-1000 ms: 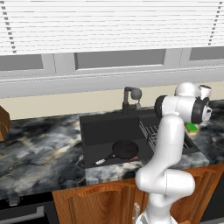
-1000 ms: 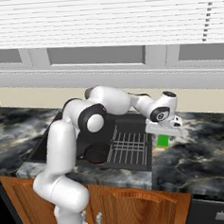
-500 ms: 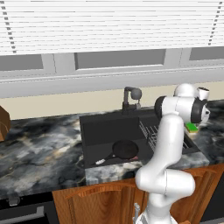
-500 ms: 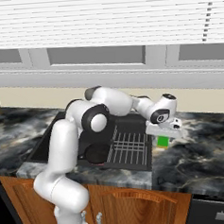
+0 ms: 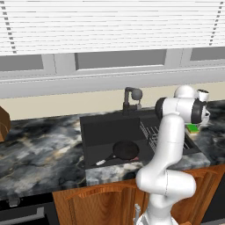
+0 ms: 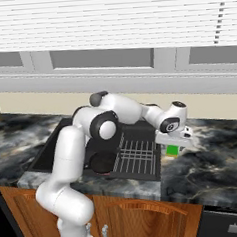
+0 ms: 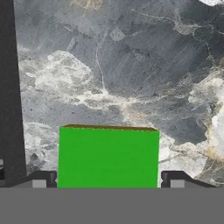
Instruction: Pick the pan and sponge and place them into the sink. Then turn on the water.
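Note:
The bright green sponge (image 7: 108,157) lies on the marble counter just right of the sink (image 5: 101,132). My gripper (image 7: 108,180) hangs straight over it, open, with one dark fingertip (image 7: 41,179) on each side and only a thin gap to the block. From the base I see the sponge (image 5: 192,128) under the hand, and again as the sponge (image 6: 172,150) below the gripper (image 6: 173,140). The black pan (image 5: 125,150) rests inside the basin, handle toward the front left; the pan (image 6: 102,161) is partly hidden by my arm. No water is in view at the faucet (image 5: 132,99).
A wire rack (image 6: 138,151) fills the right part of the sink (image 6: 57,145). Dark veined counter (image 7: 131,65) spreads around the sponge. A wall with window blinds runs behind the faucet. A brown object (image 5: 3,123) sits at the far left.
The hand has sunk slightly onto the sponge and its jaws have narrowed a little. The pan has stayed in the sink.

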You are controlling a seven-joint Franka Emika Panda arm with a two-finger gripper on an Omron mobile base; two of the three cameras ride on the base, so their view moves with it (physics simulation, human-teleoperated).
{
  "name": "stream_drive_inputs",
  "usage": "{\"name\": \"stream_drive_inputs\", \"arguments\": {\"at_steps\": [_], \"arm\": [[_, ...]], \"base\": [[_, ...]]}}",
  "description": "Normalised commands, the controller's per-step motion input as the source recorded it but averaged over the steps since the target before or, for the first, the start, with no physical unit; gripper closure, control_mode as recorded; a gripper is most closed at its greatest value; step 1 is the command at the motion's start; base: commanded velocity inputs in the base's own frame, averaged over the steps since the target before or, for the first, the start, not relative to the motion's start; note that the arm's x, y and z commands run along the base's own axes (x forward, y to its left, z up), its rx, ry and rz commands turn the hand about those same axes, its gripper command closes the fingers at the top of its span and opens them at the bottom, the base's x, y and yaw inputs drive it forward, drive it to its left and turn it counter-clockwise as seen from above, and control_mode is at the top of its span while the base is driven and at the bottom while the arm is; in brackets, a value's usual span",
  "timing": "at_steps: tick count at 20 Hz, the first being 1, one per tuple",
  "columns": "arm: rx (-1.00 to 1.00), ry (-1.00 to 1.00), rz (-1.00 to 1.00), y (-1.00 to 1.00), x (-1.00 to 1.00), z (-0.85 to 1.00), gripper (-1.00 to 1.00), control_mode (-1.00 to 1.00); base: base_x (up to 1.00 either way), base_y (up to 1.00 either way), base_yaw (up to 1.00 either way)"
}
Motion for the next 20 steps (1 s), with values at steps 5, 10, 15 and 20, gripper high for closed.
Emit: {"name": "stream_drive_inputs", "arguments": {"at_steps": [5,10,15,20], "arm": [[-0.02,0.0,0.0,-0.05,0.1,-0.2,1.0,-1.0],[-0.02,0.0,-0.01,0.0,0.02,-0.29,1.0,-1.0],[-0.02,0.0,-0.02,0.0,-0.01,-0.24,1.0,-1.0],[0.0,-0.04,-0.02,0.11,-0.08,0.2,1.0,-1.0]], "base": [[0.0,0.0,0.0],[0.0,0.0,0.0],[0.0,0.0,0.0],[0.0,0.0,0.0]]}}
